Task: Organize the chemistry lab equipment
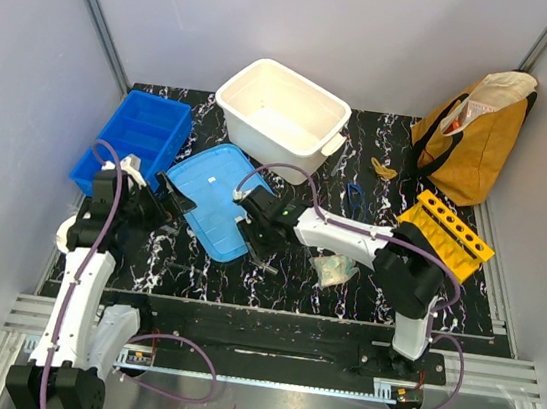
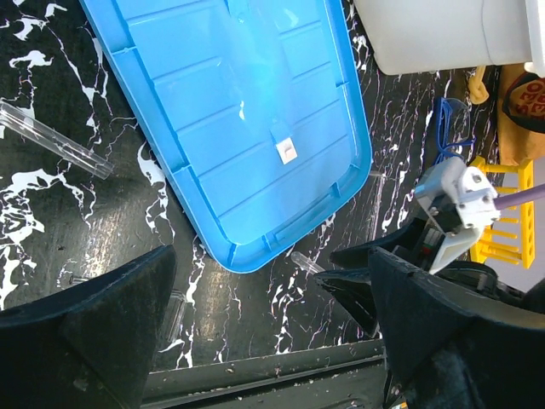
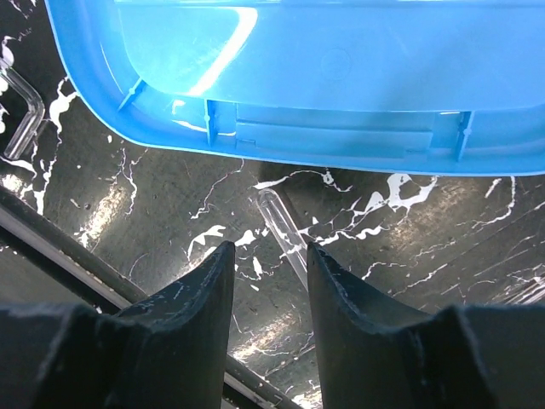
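Half apart, the jaws of the right gripper (image 3: 270,249) hang low over the black white-veined table (image 1: 194,273) and straddle a thin transparent tube (image 3: 279,220). The tube lies flat on the table and runs into the gap between them. Its rounded end stops just short of the near edge of the flat blue plastic lid (image 1: 212,196). The gap is wider than the tube, so nothing is gripped. The left gripper (image 1: 175,200) sits at the lid's left side, its jaws spread as wide as they go and empty. A second clear tube (image 2: 55,136) lies on the table beside the lid's long edge. The large white plastic tub (image 1: 280,115) stands behind the lid, and the blue divided tray (image 1: 136,136) sits at the far left. On the near side of the right arm rests the pale greenish-white soft wad (image 1: 334,268). The blue-rimmed transparent safety glasses (image 1: 355,197) lie beyond the arm. The yellow-orange rack with round holes (image 1: 446,232) stands near the right edge, in front of a mustard fabric bag (image 1: 470,130).
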### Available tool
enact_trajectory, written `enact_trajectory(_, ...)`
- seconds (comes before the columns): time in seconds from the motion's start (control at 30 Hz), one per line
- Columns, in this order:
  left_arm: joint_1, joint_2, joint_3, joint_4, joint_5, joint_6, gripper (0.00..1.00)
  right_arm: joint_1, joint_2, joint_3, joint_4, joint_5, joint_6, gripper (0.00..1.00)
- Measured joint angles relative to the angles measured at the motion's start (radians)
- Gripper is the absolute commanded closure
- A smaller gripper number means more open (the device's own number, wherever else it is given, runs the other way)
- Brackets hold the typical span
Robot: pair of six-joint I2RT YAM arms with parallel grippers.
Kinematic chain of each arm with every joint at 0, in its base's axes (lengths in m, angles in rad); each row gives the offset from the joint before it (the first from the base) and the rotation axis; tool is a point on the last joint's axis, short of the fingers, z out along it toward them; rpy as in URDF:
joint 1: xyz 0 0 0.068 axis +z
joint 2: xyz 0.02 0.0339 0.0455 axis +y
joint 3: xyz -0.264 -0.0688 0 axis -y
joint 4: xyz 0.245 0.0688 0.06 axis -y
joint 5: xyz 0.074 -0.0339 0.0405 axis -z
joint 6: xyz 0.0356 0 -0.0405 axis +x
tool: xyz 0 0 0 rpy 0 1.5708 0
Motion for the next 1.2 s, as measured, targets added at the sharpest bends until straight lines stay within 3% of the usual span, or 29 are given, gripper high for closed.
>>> enact_trajectory(0.33, 0.002, -0.019, -0.008, 0.000, -0.002, 0.000, 0.02, 0.038, 0.071, 0.010, -0.012, 0.053, -0.005, 0.59)
enact_trajectory(0.77, 0.002, -0.021, -0.031, 0.009, 0.023, 0.005, 0.08, 0.066, 0.107, 0.021, -0.013, 0.185, 0.018, 0.75)
enact_trajectory(0.97, 0.002, -0.007, -0.042, 0.032, 0.097, 0.012, 0.11, 0.066, 0.097, 0.003, -0.002, 0.237, 0.078, 0.78)
enact_trajectory(1.1, 0.002, 0.048, -0.064, 0.084, 0.183, 0.013, 0.22, 0.065, 0.077, -0.009, -0.003, 0.246, 0.143, 0.78)
enact_trajectory(1.2, 0.000, 0.101, -0.090, 0.110, 0.253, 0.013, 0.23, 0.056, 0.044, -0.010, 0.001, 0.236, 0.196, 0.78)
